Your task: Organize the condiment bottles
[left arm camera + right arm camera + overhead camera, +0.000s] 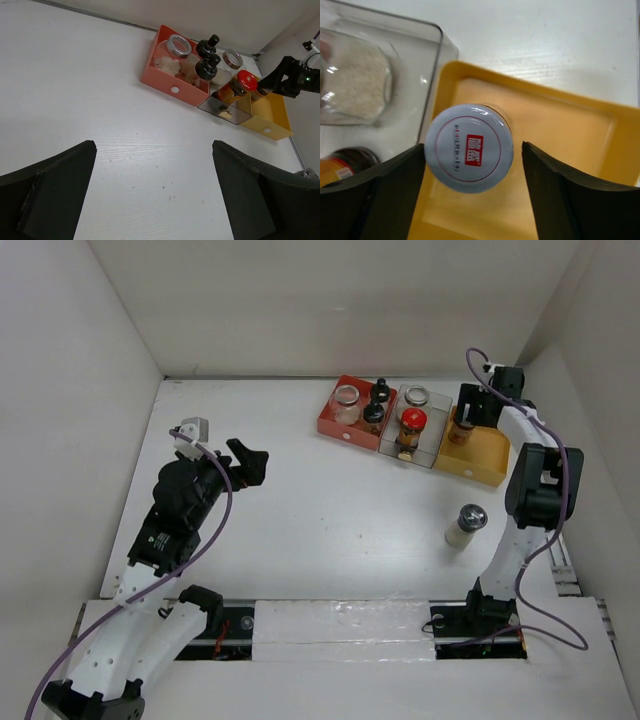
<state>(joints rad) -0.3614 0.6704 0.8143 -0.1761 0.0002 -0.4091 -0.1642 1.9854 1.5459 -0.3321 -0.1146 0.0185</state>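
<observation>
My right gripper (474,156) is open over the yellow tray (570,150), its jaws on either side of a white-capped jar (469,147) that stands in the tray. My left gripper (153,150) is open and empty above the bare table at the left (245,462). The red tray (335,425) holds a silver-rimmed jar (346,398) and two black-capped bottles (376,405). The clear tray (425,452) holds a silver-capped jar (416,395) and a red-capped bottle (412,424). One silver-capped bottle (466,524) stands alone on the table.
The three trays sit in a row at the back right, close to the back wall. The right arm (535,490) rises beside the lone bottle. White walls close in the table on the left, back and right.
</observation>
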